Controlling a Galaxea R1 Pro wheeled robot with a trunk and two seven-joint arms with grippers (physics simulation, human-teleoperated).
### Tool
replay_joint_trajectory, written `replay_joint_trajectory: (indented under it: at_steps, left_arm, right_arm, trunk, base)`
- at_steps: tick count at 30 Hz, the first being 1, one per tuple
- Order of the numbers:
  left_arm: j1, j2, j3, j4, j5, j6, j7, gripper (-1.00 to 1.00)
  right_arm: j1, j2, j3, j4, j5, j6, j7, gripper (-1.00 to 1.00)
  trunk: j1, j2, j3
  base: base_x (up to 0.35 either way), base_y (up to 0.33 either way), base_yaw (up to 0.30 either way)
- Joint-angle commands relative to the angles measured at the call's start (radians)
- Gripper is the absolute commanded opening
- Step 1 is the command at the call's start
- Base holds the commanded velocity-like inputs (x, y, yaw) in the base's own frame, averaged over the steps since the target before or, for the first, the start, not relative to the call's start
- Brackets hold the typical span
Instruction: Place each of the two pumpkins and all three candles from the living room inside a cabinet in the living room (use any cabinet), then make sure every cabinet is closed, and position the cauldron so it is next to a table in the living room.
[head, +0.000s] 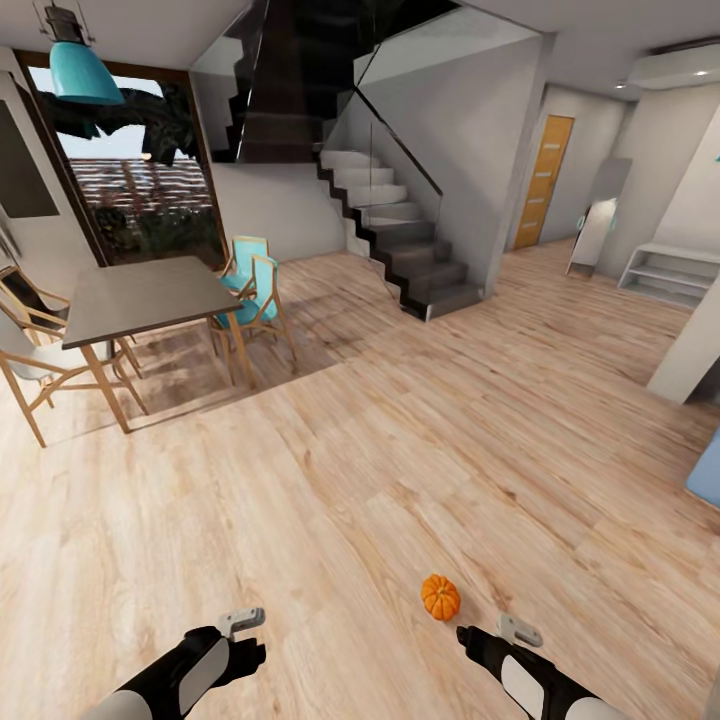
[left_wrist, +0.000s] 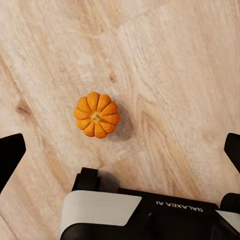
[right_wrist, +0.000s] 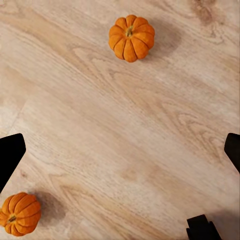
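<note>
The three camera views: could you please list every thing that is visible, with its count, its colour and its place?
pumpkins: two, bright orange, lying apart on the wood floor; both show in the right wrist view, one in the head view just ahead of the right arm
dining table: one, grey-brown top on light wood legs, far left by the window
chairs: several around the table, light wood frames, two with turquoise seats
pendant lamp: one, turquoise, above the table
staircase: one, grey steps with a glass rail, centre back
door: one, orange wood, right back
floor: light wood planks
left gripper: black fingers, open, over the floor
right gripper: black fingers, open, over the floor
</note>
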Motion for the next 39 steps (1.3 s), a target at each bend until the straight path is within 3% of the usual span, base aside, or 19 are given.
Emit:
replay_joint_trajectory:
  at_steps: [1, 21, 39]
  left_arm:
    - [0.000, 0.000, -0.008, -0.003, 0.010, 0.002, 0.009, 1.00]
    - [0.000, 0.002, 0.001, -0.004, 0.012, -0.029, 0.004, 1.00]
    - [0.000, 0.029, 0.010, -0.003, 0.027, -0.037, -0.008, 1.00]
  right_arm:
    - [0.000, -0.001, 0.007, -0.002, -0.007, 0.004, -0.003, 1.00]
    - [0.000, -0.001, 0.008, -0.003, -0.004, 0.006, -0.008, 1.00]
    - [0.002, 0.000, 0.009, -0.002, -0.003, -0.019, 0.000, 1.00]
  trunk:
    - [0.000, -0.001, -0.001]
    - [0.000, -0.001, -0.001]
    - [0.069, -0.127, -0.057]
  base:
    - [0.045, -0.001, 0.000]
    - [-0.008, 0.009, 0.000]
    - [0.000, 0.000, 0.000]
